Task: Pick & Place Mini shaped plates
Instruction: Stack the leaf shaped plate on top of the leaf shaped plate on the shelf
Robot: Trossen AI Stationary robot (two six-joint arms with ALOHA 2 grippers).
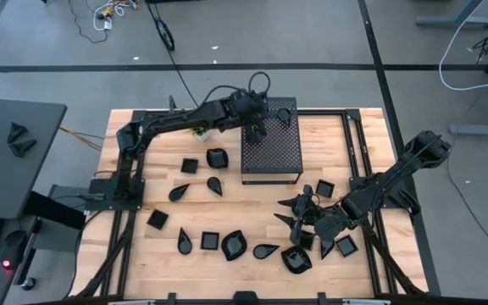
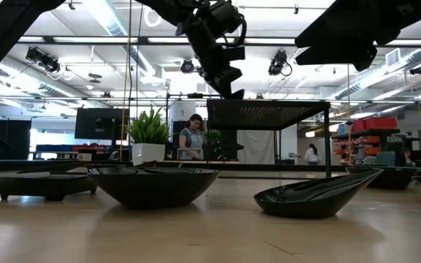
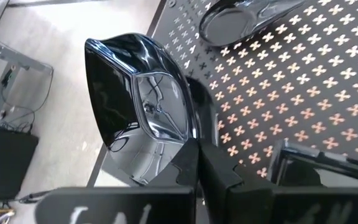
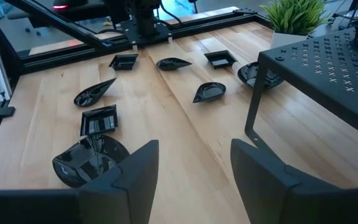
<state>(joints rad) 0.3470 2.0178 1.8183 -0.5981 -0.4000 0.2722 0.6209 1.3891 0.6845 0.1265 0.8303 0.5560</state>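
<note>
My left gripper (image 1: pixel 257 129) is shut on a glossy black mini plate (image 3: pixel 135 99) just over the far left part of the black perforated box (image 1: pixel 271 157). Another mini plate (image 3: pixel 241 15) lies on the box's top near its far edge. Several more mini plates lie on the wooden table, such as a square one (image 1: pixel 191 165) and a teardrop one (image 1: pixel 265 251). My right gripper (image 1: pixel 310 219) stands open above a cluster of plates (image 1: pixel 299 258) at the near right, nothing between its fingers (image 4: pixel 135 177). My left gripper pinches the plate's raised rim (image 3: pixel 180 138) between its two fingers, at one side of the plate. The fingers slant down from the table's left. The plate stands tilted on edge beyond the fingertips, its hollow turned toward the wrist, over the box's perforated top (image 3: pixel 291 93).
A small potted plant (image 2: pixel 148 128) stands left of the box at the far side. Black frame rails (image 1: pixel 358 144) run along the table's sides. Beyond the table, people (image 2: pixel 192 139) are in the room. Bare wood (image 4: pixel 185 124) lies in front of my right gripper.
</note>
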